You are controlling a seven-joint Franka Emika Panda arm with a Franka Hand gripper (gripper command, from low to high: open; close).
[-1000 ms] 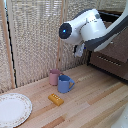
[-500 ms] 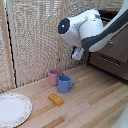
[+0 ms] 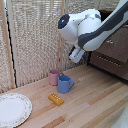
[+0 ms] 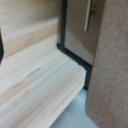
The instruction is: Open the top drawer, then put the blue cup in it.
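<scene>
The blue cup (image 3: 64,83) stands upright on the wooden table, touching the pink mug (image 3: 54,76) behind it, with its handle toward the exterior view's right. My gripper (image 3: 76,54) hangs in the air above and to the right of both cups, well clear of them, and its fingers are too blurred to read. The dark brown dresser fills the right edge, and its top drawer (image 3: 117,44) looks open. In the wrist view a brown drawer front with a silver bar handle (image 4: 89,15) stands close beside pale wood.
A white plate (image 3: 12,109) lies at the front on the exterior view's left. A small yellow block (image 3: 56,99) rests in front of the cups. A woven blind (image 3: 35,35) backs the table. A lower drawer (image 3: 107,62) sits under the top one.
The arm has shifted only slightly, with its wrist turning a little near the dresser. The cups, block and plate have not moved.
</scene>
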